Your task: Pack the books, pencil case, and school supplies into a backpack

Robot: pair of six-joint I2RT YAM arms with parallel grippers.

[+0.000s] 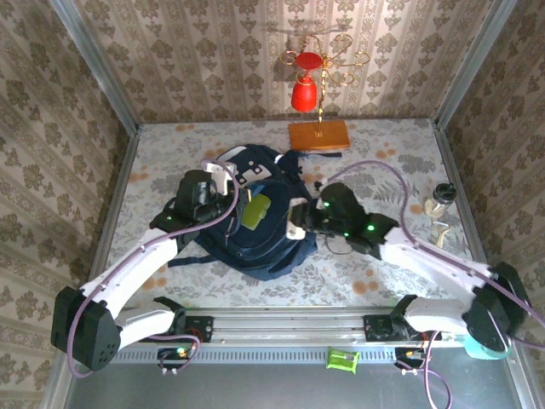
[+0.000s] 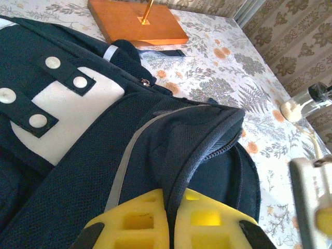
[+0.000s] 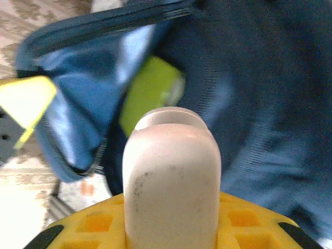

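- Patterned wallpaper (image 1: 170, 60) lines the three walls around a table (image 1: 170, 145) covered in a floral cloth.
- At the far edge stands an orange slab (image 1: 319, 135) with a gold stem, and a red bell (image 1: 305, 92) hangs from the stem.
- A small clear bottle (image 1: 441, 198) with a dark cap stands near the table's right edge, with a small cream-coloured item right beside it.
- The navy backpack (image 1: 272, 247) lies flat in the middle of the table between the two arms. Its white-grey patch faces the far side and its main compartment gapes upward.
- The left gripper (image 1: 230, 183) is at the left rim of that opening.
- From the left wrist, the gripper (image 2: 170, 225) has its yellow fingers (image 2: 129, 223) clenched on a fold of the backpack's (image 2: 78, 171) zip edge. The fabric is pinched between them, and the orange slab (image 2: 137, 23) shows beyond.
- The right gripper (image 1: 296, 220) is at the right rim of the opening, across from the left one.
- From the right wrist, the gripper (image 3: 171, 228) grasps a pale pink oblong piece (image 3: 171, 166). The piece stands up between the jaws, just in front of the open backpack (image 3: 259, 104).
- A lime-green flat piece (image 1: 255, 209) lies inside the open compartment. It also shows from the right wrist (image 3: 150, 93), behind the pink piece.
- I cannot tell whether the pink piece touches the backpack's fabric; that view is blurred.
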